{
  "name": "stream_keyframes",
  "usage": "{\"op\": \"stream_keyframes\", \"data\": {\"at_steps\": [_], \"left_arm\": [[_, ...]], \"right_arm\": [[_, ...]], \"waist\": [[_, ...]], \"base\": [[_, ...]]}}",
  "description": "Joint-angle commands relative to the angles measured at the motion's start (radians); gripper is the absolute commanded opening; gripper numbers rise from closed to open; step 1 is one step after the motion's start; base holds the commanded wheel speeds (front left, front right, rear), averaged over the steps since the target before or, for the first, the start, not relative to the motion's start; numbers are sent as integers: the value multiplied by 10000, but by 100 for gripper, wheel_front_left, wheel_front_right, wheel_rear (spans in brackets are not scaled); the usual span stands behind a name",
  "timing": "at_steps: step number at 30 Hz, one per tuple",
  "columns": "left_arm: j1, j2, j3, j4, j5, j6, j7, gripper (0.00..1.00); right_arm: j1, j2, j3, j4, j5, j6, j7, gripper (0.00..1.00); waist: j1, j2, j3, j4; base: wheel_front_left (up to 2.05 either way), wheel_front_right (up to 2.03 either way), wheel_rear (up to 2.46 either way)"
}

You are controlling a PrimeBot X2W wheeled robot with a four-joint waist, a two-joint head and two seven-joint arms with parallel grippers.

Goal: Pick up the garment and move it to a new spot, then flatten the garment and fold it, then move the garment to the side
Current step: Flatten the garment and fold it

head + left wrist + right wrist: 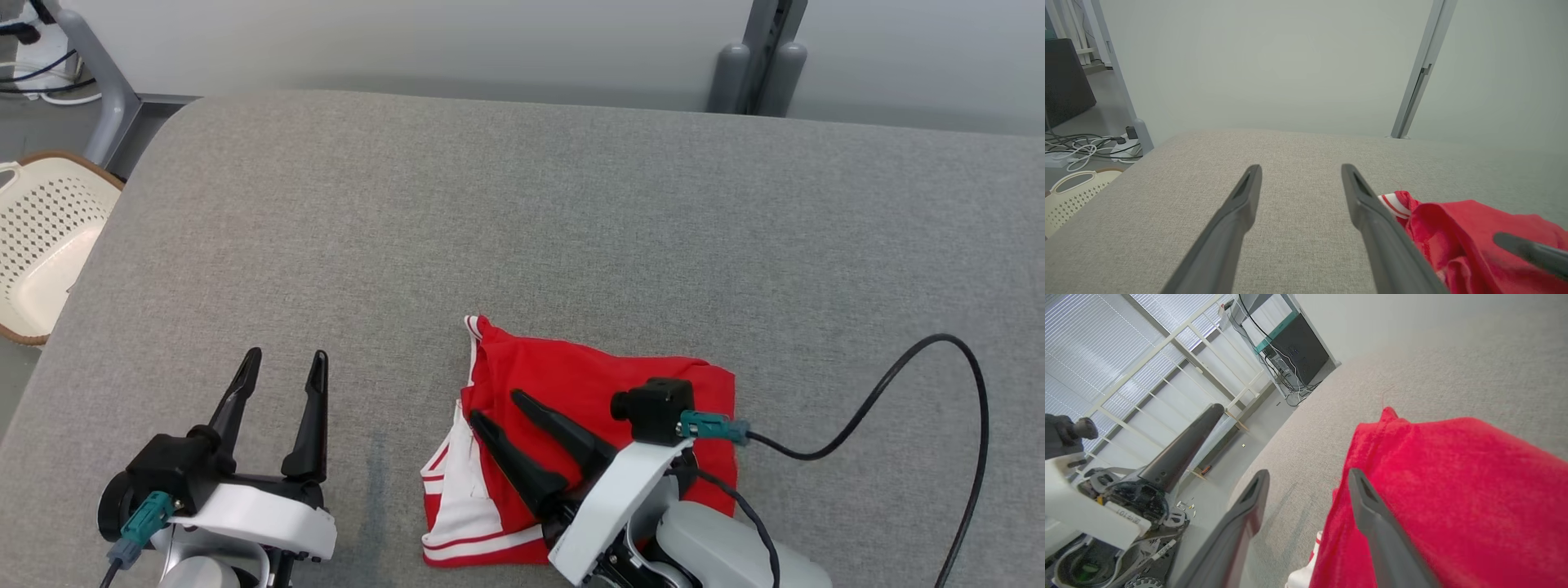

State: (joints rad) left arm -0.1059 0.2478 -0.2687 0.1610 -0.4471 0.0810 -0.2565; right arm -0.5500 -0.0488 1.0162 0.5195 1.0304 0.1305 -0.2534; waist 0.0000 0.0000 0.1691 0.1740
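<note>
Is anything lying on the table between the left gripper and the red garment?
Nothing visible. Just bare grey table separates the left gripper from the red garment. The right gripper, jaws open, is over the garment's near left part, not in that gap.

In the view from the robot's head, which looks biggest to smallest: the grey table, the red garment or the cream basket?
1. Grey table
2. Red garment
3. Cream basket, though the picture's edge cuts it off and it sits lower, beside the table, so its real size is unsure.
</note>
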Motion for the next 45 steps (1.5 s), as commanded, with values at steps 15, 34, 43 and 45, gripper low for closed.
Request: {"op": "stream_keyframes", "data": {"at_steps": [15,34,43,45], "left_arm": [[355,183,415,-73,14,141,-76,100],[1508,444,1075,-1038,142,680,-48,100],[1925,500,1079,-1351,77,871,114,100],[1971,516,1058,-1395,75,880,150,100]], "right_arm": [[1333,-519,-4830,-2138,-3202,4,-122,100],[5420,-1078,-9869,-4662,-7407,4,922,100],[5940,-757,-10136,-5330,-7583,3,1361,100],[5978,-707,-10119,-5388,-7583,3,1393,100]], "waist": [[0,0,-440,-707],[0,0,-1074,-1380],[0,0,-1237,-1554],[0,0,-1272,-1560]], "base": [[0,0,0],[0,0,0],[0,0,0],[0,0,0]]}}
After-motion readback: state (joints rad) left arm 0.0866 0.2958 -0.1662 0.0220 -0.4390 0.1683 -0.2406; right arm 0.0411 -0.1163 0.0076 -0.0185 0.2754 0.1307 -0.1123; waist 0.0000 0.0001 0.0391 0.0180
